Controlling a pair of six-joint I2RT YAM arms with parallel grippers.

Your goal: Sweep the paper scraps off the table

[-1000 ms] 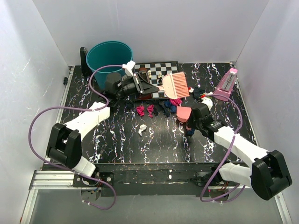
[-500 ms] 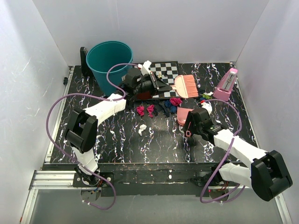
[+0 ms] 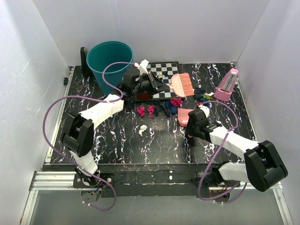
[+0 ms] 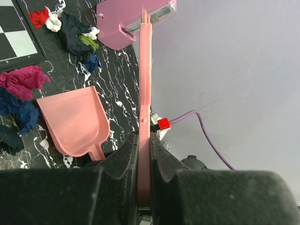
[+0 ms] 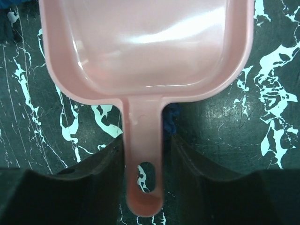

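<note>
My left gripper [image 3: 157, 87] is shut on the handle of a pink brush [image 3: 181, 84], held over the chessboard's right edge; in the left wrist view the brush [image 4: 145, 79] is edge-on between my fingers. My right gripper [image 3: 193, 123] is closing on the handle of a pink dustpan [image 3: 183, 115], low on the table [image 3: 117, 136]. In the right wrist view the handle [image 5: 144, 154] lies between my fingers and the pan [image 5: 145, 47] looks empty. Magenta paper scraps [image 3: 146, 111] and dark blue ones [image 3: 167, 108] lie left of the pan. One white scrap [image 3: 143, 129] lies nearer. More scraps [image 3: 201, 95] lie by the metronome.
A teal bucket [image 3: 110, 58] stands at the back left. A chessboard [image 3: 161, 75] with a few pieces lies behind the scraps. A pink metronome [image 3: 227, 84] stands at the back right. White walls enclose the table on three sides.
My left arm has reached further right and swung the brush right, then a little back. My right gripper has shifted slightly nearer with the dustpan. The scraps lie where they were.
</note>
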